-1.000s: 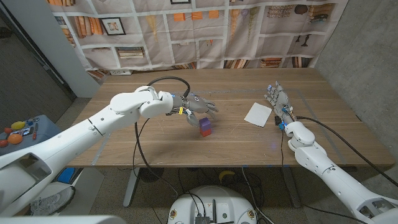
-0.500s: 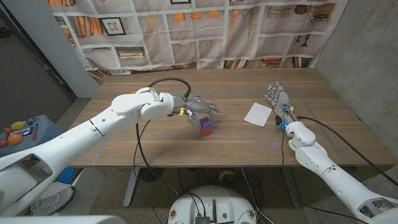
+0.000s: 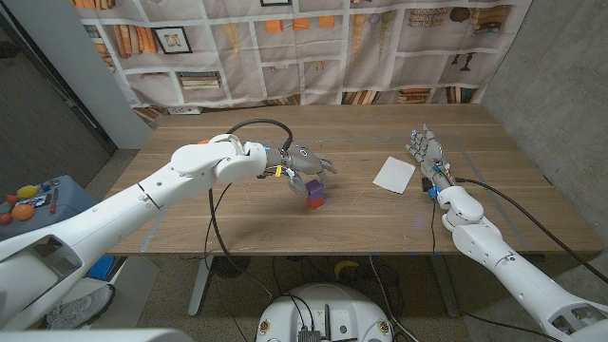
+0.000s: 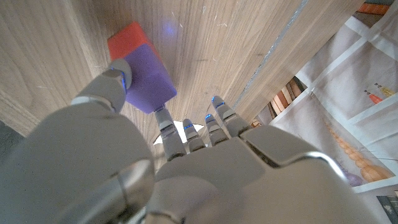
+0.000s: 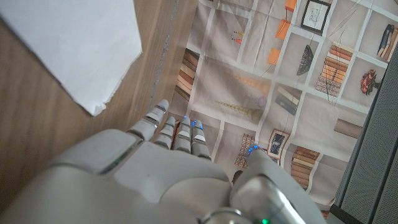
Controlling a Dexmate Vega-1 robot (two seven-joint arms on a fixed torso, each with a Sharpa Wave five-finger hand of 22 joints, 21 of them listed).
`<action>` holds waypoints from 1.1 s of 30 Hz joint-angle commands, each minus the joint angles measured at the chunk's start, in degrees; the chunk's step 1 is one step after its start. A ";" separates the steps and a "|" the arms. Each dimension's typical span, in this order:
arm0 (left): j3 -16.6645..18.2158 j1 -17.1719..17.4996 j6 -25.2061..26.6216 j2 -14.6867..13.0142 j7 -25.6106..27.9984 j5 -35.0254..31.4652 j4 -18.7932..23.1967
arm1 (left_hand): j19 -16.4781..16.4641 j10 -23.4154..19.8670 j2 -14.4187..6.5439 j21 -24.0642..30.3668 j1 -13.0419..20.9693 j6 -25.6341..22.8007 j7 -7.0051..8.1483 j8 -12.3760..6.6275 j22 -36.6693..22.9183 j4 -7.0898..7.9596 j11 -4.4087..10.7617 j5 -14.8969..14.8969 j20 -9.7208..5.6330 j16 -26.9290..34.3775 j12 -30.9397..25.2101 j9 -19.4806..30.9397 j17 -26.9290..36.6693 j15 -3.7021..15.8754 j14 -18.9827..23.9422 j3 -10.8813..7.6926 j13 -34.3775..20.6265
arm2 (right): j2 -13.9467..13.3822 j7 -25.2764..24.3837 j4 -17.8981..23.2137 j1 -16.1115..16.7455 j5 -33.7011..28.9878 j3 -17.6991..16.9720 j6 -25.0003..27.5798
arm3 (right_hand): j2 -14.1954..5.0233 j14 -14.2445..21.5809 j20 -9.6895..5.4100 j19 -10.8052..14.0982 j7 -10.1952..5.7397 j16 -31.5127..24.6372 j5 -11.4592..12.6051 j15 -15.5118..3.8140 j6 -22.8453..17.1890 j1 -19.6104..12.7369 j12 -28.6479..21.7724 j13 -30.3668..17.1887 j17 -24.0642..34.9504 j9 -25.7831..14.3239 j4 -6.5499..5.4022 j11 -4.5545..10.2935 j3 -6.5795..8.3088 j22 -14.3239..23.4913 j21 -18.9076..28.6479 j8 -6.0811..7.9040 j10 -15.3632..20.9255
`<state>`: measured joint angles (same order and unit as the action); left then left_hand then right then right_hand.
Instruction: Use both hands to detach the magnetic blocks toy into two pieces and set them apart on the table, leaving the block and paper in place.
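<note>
On the wooden table (image 3: 237,223), the purple-and-red magnetic blocks toy (image 3: 314,194) sits left of the white paper (image 3: 394,175). The left hand (image 3: 304,163) touches the toy, fingers spread. The right hand (image 3: 425,150), beside the paper, holds nothing, fingers straight.

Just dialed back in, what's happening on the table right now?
The left robot hand is over the magnetic blocks toy, a purple block joined to a red one, near mid-table. The left wrist view shows a fingertip touching the purple block; a full grip isn't clear. The right robot hand waits with nothing in it beside the white paper. The toy isn't split yet.
</note>
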<state>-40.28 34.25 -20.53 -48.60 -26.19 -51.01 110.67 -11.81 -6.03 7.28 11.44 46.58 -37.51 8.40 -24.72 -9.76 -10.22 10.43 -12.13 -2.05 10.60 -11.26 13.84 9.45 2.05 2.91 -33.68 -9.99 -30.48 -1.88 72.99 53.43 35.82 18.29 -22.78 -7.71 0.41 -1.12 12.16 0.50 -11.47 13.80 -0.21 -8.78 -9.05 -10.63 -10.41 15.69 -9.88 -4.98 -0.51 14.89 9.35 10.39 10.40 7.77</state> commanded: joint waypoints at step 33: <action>1.25 -2.86 2.89 3.30 3.80 5.42 -4.49 | -3.39 -7.24 -2.49 0.12 3.77 -17.39 -1.41 -8.06 -0.28 0.32 0.77 0.24 -5.40 -0.18 -0.66 0.70 0.29 6.87 3.91 3.75 -0.02 | -2.21 0.73 1.16 -0.87 -0.05 -0.37 2.52 | -0.18 0.23 0.15 0.69 -0.53 -0.39 0.09 0.07 -0.26 0.14 -0.19 -0.04 -0.25 -0.14 -0.13 0.25 0.65 0.19 0.40 0.27 0.13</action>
<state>-40.11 31.37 -21.14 -46.40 -22.97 -49.19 106.76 -14.77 -12.68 5.38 11.43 50.09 -42.02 6.72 -27.40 -9.75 -10.07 11.15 -12.07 -2.35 10.60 -11.71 13.91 9.45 2.05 6.57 -30.18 -9.86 -31.53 -1.48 73.55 53.22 36.22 17.84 -21.43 -7.71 0.41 -0.92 12.37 0.50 -11.47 13.80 -0.21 -8.78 -9.06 -10.63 -10.41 15.42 -9.88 -4.98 -0.51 15.20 9.48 10.61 10.40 7.77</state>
